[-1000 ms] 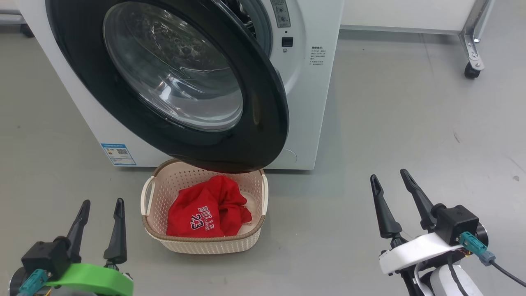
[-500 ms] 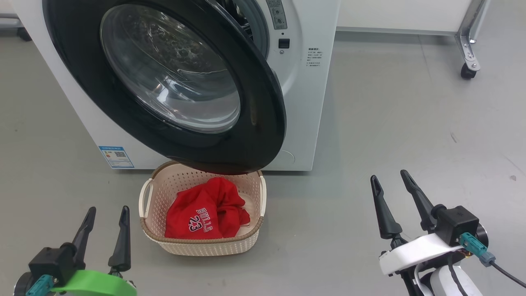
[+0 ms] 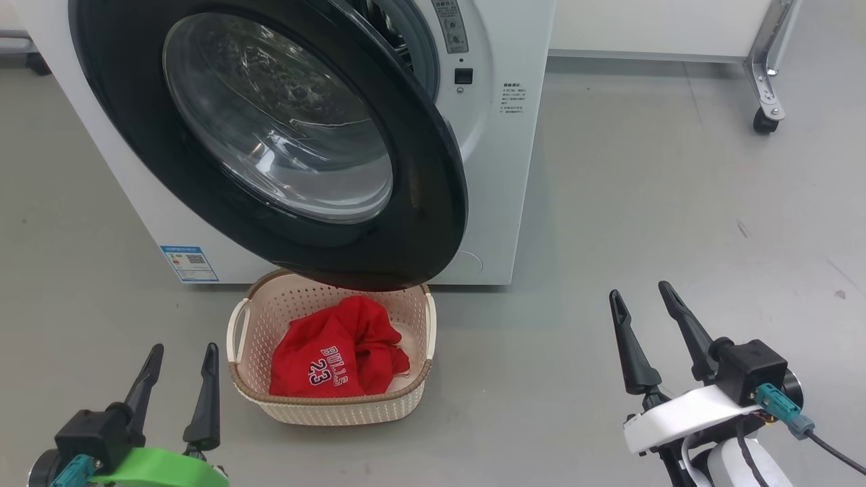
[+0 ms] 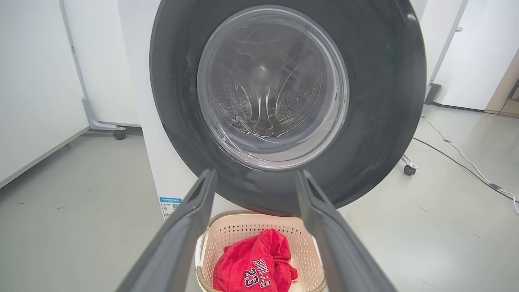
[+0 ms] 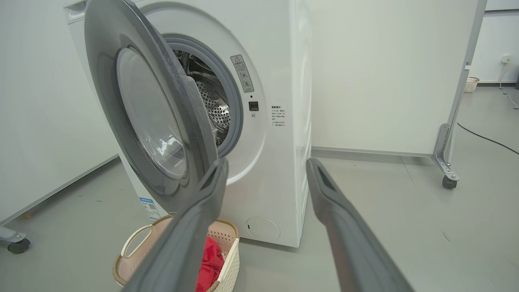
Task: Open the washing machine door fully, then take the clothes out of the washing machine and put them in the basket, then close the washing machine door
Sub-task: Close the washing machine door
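Observation:
The washing machine (image 3: pixel 504 169) stands at the back with its door (image 3: pixel 426 203) partly swung out, the black ring hanging over the basket's far edge. The cream basket (image 3: pixel 331 409) sits on the floor before it, holding the red "BULLS 23" clothes (image 3: pixel 331 358). My left gripper (image 3: pixel 185 348) is open and empty, left of the basket. My right gripper (image 3: pixel 639 291) is open and empty, well off to the right. In the left wrist view the left gripper (image 4: pixel 256 173) faces the door (image 4: pixel 385 101), with the basket (image 4: pixel 243 231) and clothes (image 4: pixel 255 263) below. The right gripper (image 5: pixel 267 161) faces the washing machine (image 5: pixel 284 162), whose steel drum (image 5: pixel 211 105) shows behind the door (image 5: pixel 101 101).
A white panel on castered metal legs (image 3: pixel 764 115) stands at the back right. A cable (image 4: pixel 466 158) runs across the grey floor beyond the machine. A blue label (image 3: pixel 188 262) marks the machine's lower left corner. Open floor lies between the basket and my right gripper.
The head camera has shifted slightly. My left gripper has drawn back, lower and a little to the right in the view. The right gripper, door and basket hold their places.

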Controlling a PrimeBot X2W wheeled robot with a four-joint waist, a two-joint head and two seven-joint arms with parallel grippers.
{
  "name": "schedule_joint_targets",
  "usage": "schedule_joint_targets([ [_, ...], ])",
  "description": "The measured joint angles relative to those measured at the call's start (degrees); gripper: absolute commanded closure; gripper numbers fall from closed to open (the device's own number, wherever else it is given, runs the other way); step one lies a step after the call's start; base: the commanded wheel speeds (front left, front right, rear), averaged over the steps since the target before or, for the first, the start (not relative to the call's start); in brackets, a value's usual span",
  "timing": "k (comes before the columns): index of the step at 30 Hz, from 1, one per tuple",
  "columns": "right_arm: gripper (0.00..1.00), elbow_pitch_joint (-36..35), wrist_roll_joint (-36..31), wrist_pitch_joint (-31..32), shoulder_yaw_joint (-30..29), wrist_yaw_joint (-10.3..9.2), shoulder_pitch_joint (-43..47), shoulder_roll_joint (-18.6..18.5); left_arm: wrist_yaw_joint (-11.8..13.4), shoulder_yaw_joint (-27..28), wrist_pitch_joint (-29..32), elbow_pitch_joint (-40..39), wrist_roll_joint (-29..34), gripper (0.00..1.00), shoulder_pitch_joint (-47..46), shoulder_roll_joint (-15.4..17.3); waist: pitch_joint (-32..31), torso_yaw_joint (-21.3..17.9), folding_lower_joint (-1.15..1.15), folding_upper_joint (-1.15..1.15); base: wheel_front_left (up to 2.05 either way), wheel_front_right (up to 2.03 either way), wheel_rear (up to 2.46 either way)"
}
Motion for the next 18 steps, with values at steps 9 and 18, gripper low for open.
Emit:
schedule_joint_targets([
  [9, 0.00, 0.0, 0.0, 0.0, 0.1, 0.00, 0.0, 0.0, -0.5, 0.4, 0.0, 0.2, 0.6, 0.00, 0.0, -0.4, 0.0, -0.1, 0.00, 0.00, 0.00, 0.00, 0.00],
  [18, 0.00, 0.0, 0.0, 0.0, 0.1, 0.00, 0.0, 0.1, -1.1, 1.0, 0.0, 0.2, 1.1, 0.00, 0.0, -0.9, 0.4, 0.1, 0.00, 0.00, 0.00, 0.00, 0.00],
])
